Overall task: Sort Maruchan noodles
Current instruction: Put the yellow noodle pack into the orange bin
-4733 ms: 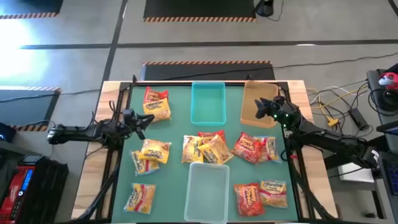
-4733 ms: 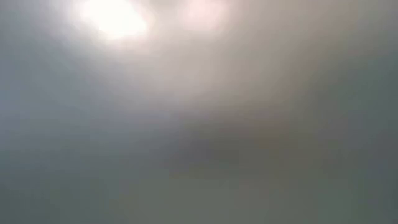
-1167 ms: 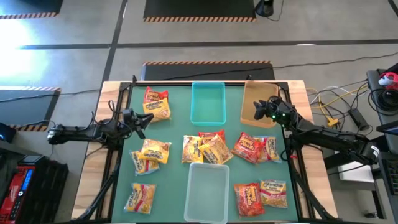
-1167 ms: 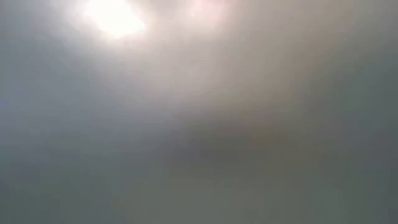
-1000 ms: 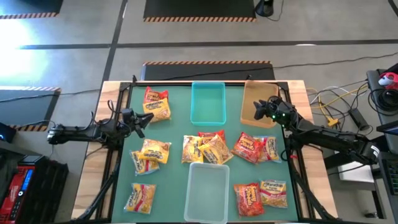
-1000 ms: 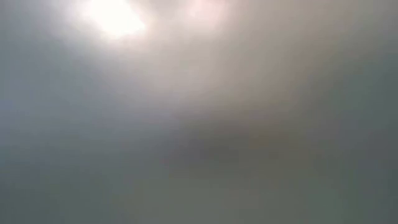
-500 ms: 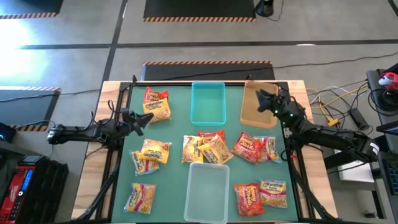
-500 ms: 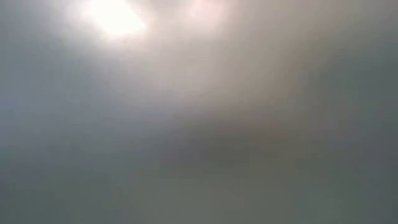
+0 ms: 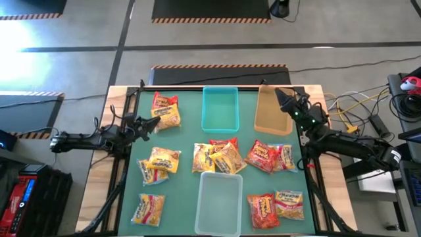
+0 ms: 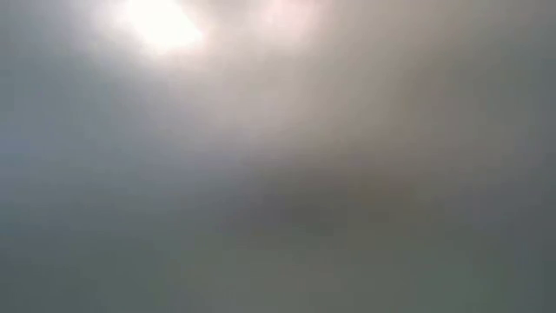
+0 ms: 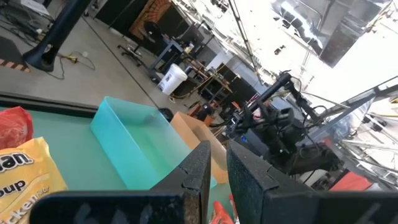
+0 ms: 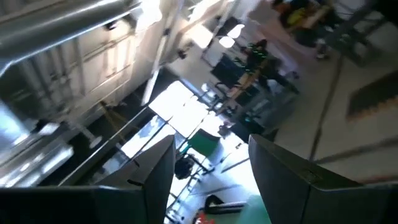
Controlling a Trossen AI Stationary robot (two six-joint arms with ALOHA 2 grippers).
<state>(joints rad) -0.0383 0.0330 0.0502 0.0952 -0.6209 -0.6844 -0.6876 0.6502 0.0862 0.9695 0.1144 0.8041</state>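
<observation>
Several Maruchan noodle packets lie flat on the green table: a red one [image 9: 161, 100] and a yellow one [image 9: 169, 116] at far left, a yellow pair [image 9: 160, 161], one [image 9: 148, 209] near left, a middle pile [image 9: 217, 157], and red and yellow ones at right [image 9: 270, 157] and near right [image 9: 276, 205]. My left gripper [image 9: 143, 125] is shut and empty, just left of the far-left yellow packet [image 11: 25, 177]. My right gripper [image 9: 283, 99] is open and empty, raised over the tan bin's far right corner and tipped upward.
A teal bin [image 9: 220, 108] stands at far centre, a tan bin [image 9: 270, 113] to its right and a clear bin [image 9: 220, 203] at near centre. Wooden table borders [image 9: 99, 191] run along both sides. The low view shows only haze.
My right gripper has moved toward the table's far edge and tipped upward, from over the middle of the tan bin to its far right corner. The packets and bins have stayed in place.
</observation>
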